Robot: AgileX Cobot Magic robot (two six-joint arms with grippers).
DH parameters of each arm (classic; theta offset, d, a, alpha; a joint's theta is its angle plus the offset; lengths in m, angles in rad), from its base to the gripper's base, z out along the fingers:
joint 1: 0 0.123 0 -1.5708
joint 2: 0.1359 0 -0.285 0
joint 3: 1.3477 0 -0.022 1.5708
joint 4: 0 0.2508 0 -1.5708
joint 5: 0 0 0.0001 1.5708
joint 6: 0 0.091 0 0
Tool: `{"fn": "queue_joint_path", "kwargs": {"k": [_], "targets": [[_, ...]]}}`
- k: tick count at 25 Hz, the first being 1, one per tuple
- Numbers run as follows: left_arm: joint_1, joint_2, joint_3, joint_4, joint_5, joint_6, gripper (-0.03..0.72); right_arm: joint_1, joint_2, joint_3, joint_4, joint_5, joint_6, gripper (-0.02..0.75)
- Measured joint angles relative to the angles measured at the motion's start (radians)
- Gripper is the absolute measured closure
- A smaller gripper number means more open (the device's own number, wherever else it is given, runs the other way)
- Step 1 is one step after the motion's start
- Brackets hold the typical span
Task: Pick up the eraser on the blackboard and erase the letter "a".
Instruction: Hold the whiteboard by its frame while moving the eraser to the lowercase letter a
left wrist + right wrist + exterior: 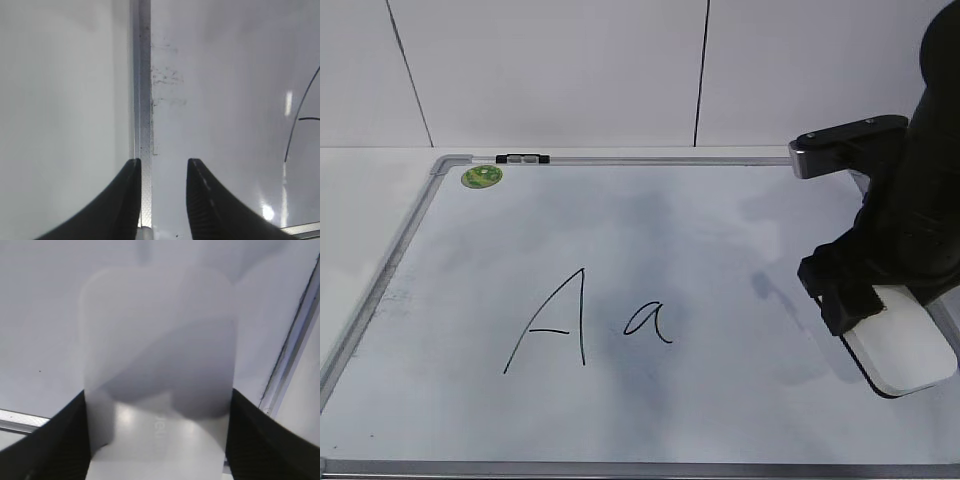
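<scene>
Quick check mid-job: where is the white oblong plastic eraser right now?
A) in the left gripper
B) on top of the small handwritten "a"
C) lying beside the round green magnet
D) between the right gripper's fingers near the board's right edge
D: the white oblong plastic eraser sits between the right gripper fingers, by the grey-framed whiteboard right edge; the small handwritten "a" is uncovered.
</scene>
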Motion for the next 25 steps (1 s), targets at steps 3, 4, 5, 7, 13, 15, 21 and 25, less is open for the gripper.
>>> {"fn": "queue_joint_path", "kwargs": {"k": [3,4,5,7,13,15,21,25], "targets": [[-0.014,0.093,-0.009,0.002,-0.006,0.015,0.454,0.000,0.000,0.000,0.000,-0.002,-0.002,0.209],[-0.017,0.117,-0.013,0.002,-0.010,0.018,0.454,0.000,0.000,0.000,0.000,-0.002,-0.004,0.209],[-0.018,0.147,-0.017,0.002,-0.017,0.018,0.454,0.000,0.000,0.000,0.000,-0.002,-0.006,0.209],[-0.018,0.182,-0.021,0.002,-0.029,0.020,0.454,0.000,0.000,0.000,0.003,-0.002,-0.011,0.209],[-0.020,0.264,-0.058,0.023,-0.063,0.023,0.454,0.000,0.000,0.000,0.006,-0.002,-0.014,0.209],[-0.020,0.288,-0.076,0.028,-0.070,0.023,0.454,0.000,0.000,0.000,0.006,-0.002,-0.014,0.209],[-0.020,0.358,-0.128,0.032,-0.070,0.023,0.454,0.000,0.000,0.000,0.006,-0.002,-0.018,0.209],[-0.020,0.403,-0.137,0.033,-0.070,0.023,0.454,0.000,0.000,0.000,0.006,-0.002,-0.018,0.209]]}}
